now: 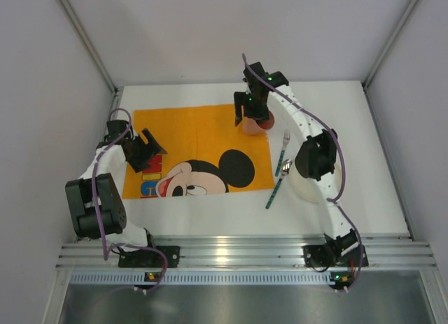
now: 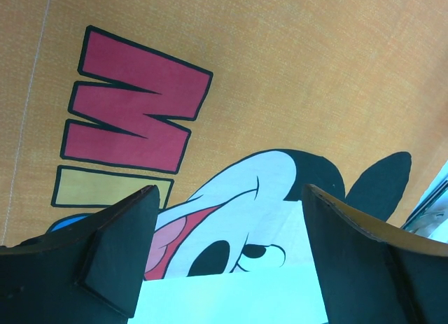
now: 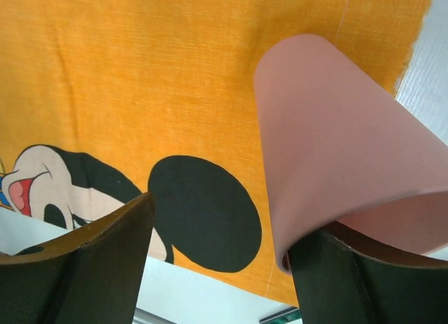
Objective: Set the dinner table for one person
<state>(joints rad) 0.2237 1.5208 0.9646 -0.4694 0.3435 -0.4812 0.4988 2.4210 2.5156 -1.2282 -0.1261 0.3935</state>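
A pink cup (image 1: 257,124) is at the far right corner of the orange Mickey Mouse placemat (image 1: 196,135), which lies on the white dinner table (image 1: 364,128). My right gripper (image 1: 250,114) is over the cup with its jaws wide open. In the right wrist view the right finger (image 3: 350,275) is at the rim of the cup (image 3: 329,142), seemingly inside it, and the left finger is well clear of it; the gripper (image 3: 220,219) holds nothing. My left gripper (image 1: 149,154) is open and empty above the placemat's left part (image 2: 294,72), near Mickey's face.
A fork (image 1: 283,151) and a spoon (image 1: 277,184) lie on the table just right of the placemat. A white plate (image 1: 302,187) sits to their right, partly under my right arm. An aluminium rail (image 1: 238,254) runs along the near edge. Walls enclose the other sides.
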